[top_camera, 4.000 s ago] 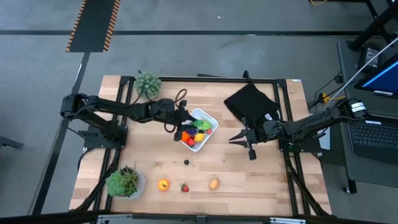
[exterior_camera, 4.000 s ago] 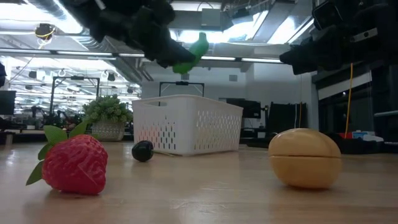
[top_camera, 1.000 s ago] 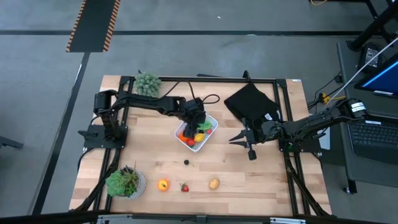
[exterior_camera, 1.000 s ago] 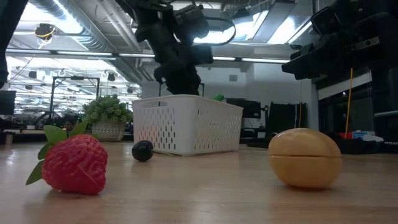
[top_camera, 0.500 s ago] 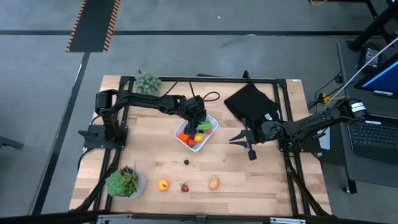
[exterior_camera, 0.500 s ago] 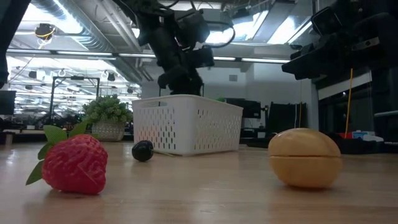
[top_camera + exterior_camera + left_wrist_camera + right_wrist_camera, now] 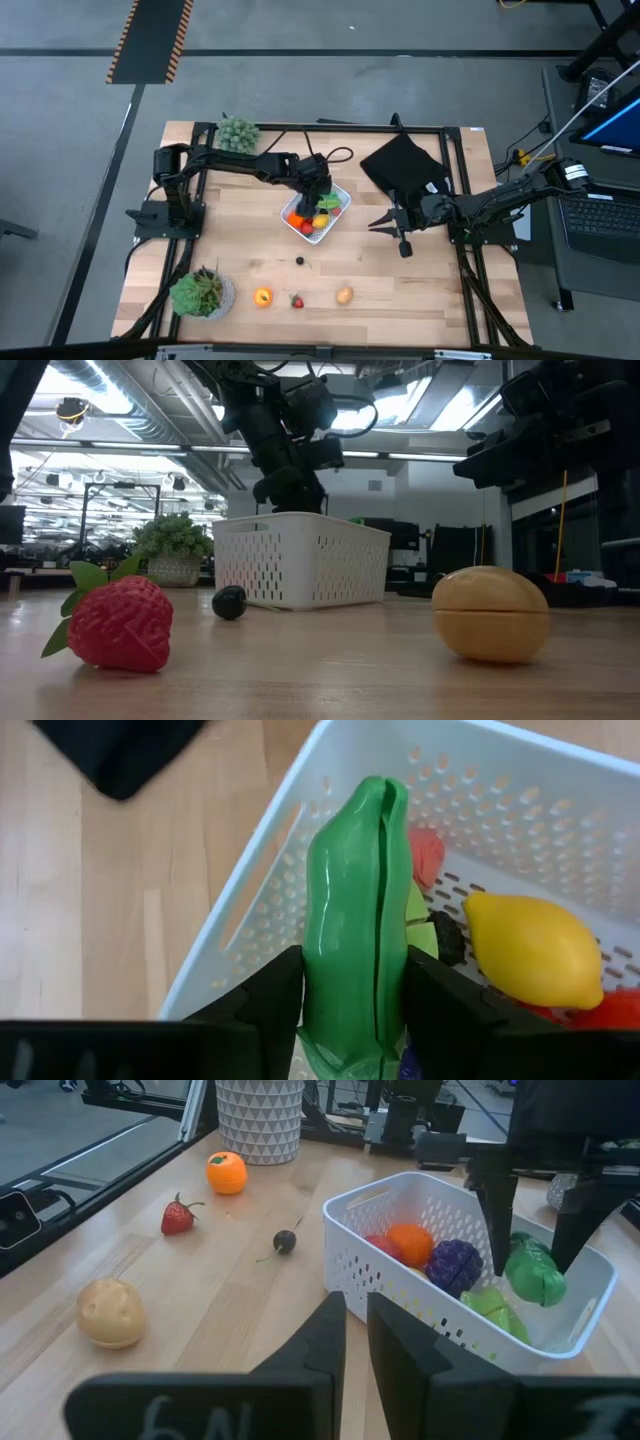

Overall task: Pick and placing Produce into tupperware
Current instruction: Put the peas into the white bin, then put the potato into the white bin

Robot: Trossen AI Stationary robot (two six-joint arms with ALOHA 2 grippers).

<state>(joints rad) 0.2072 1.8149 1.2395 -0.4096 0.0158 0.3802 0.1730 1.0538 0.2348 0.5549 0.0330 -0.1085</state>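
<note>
Left gripper (image 7: 350,1010): over the tupperware (image 7: 318,211), fingers flanking a green pepper (image 7: 355,920) that hangs just inside the rim; grip loosening, release not yet clear.
Pepper axis: in line with the fingers.
Right gripper (image 7: 386,222): clenched, empty, at 3 o'clock from the tupperware.
Loose produce: potato (image 7: 344,295), strawberry (image 7: 296,300), orange (image 7: 262,296) at 6 o'clock on the surface (image 7: 240,255).

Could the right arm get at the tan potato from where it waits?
Probably yes. The right tool hangs off the basket's side, holding nothing, and bare table lies between it and the potato; the left tool is busy over the basket.
</note>
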